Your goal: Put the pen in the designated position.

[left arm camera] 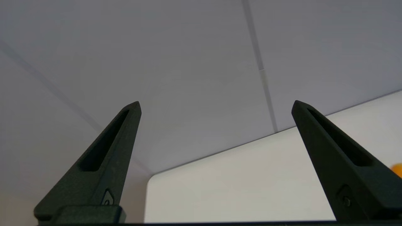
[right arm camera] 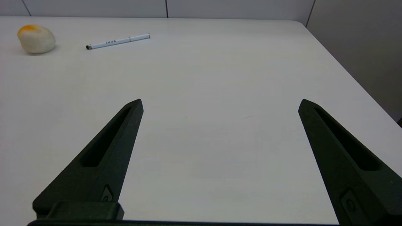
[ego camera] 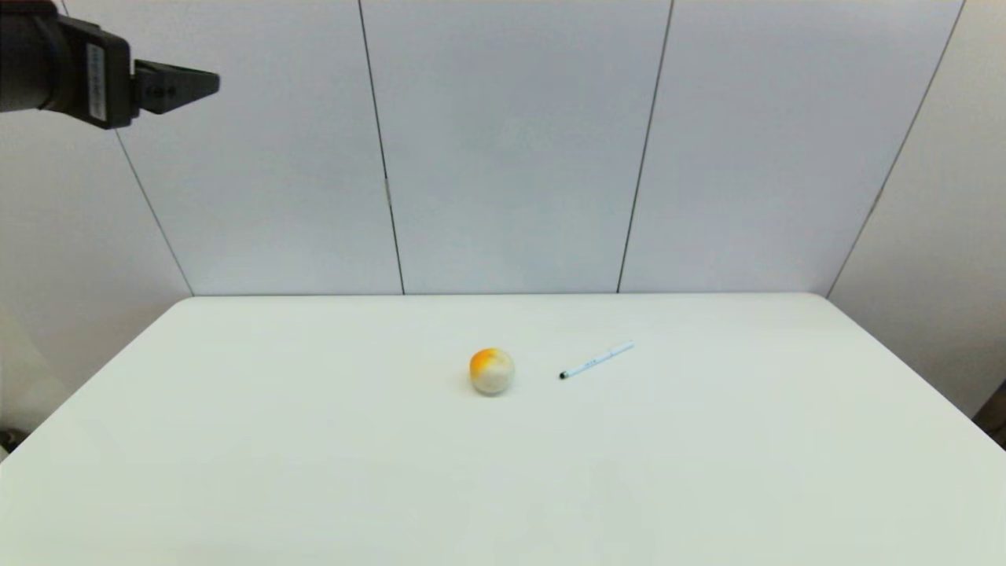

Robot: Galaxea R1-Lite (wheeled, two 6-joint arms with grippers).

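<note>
The left gripper is hanging high above the table's left side, its fingers spread wide and holding nothing. The right gripper is hovering low over the table, its fingers likewise gaping wide and empty, well apart from the pen. The pen is lying flat near the table's middle, its dark tip pointing toward the orange-and-white ball, which is sitting near it to its left, not touching.
</note>
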